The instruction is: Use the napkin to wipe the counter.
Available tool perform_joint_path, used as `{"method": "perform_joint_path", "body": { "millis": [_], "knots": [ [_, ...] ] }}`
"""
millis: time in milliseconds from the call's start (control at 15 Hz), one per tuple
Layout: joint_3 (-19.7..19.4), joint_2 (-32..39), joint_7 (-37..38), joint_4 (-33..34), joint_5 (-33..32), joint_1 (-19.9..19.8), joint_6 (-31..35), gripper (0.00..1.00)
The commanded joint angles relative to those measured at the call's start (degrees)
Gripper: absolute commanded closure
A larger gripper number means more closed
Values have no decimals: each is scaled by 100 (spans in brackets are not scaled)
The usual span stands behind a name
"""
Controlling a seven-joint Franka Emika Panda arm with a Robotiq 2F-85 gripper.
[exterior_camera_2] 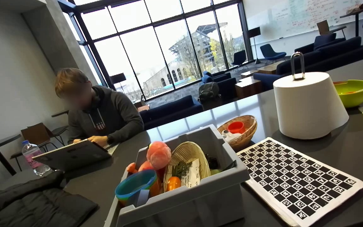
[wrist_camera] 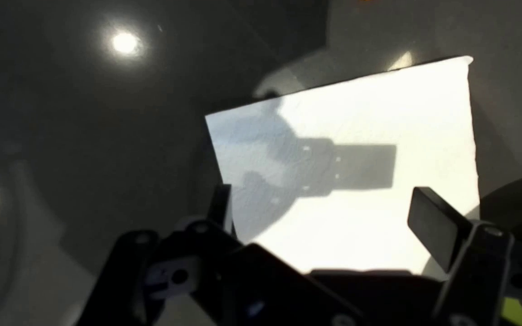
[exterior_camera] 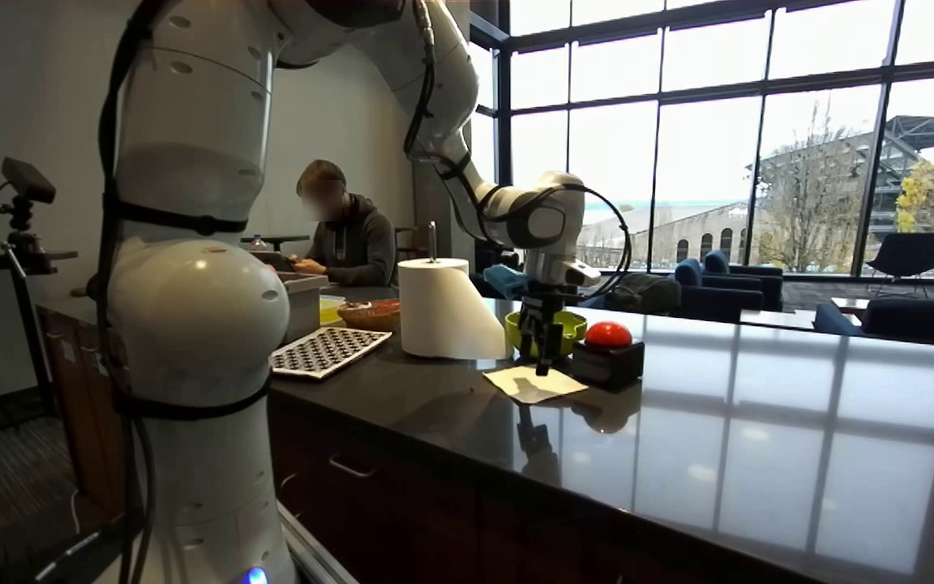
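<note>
The dark, glossy counter [exterior_camera: 402,401], largest of the objects, supports the working set; the white, jointed robot arm [exterior_camera: 191,300] reaches over it. A grey plastic bin [exterior_camera_2: 205,203] and a flat, black-and-white patterned board [exterior_camera_2: 298,179] follow in size. The landmark is the white, tapered, loop-topped drum [exterior_camera_2: 307,108]: the board lies just beside it, and the bin stands beyond the board. On the drum's opposite side sits the lime-green, spouted bowl [exterior_camera_2: 354,99]. The black, two-fingered gripper [wrist_camera: 326,208] hangs on this same side of the drum, pointing down; in the wrist view its fingers stand spread wide, grasping nothing. A black, red-domed box [exterior_camera: 608,358] stands farther from the drum than the bowl does. Least in bulk, the pale, flat, four-cornered napkin [wrist_camera: 360,206] lies on the counter near the drum, on the bowl's side, directly below the gripper; contact between fingertips and napkin cannot be confirmed. As judged, the approach appears all but complete, while the task itself is near its outset: gripping the napkin, pressing it to the counter and wiping all remain. Whether any area has already been wiped cannot be told from these views.
</note>
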Motion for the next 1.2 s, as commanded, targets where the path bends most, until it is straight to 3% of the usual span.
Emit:
{"method": "perform_joint_path", "body": {
  "millis": [0,467,1133],
  "knots": [
    [37,37,-298,-68,214,-141,154,0],
    [59,350,-431,15,540,-214,421,0],
    [21,367,-293,-23,417,-160,471,0]
  ]
}}
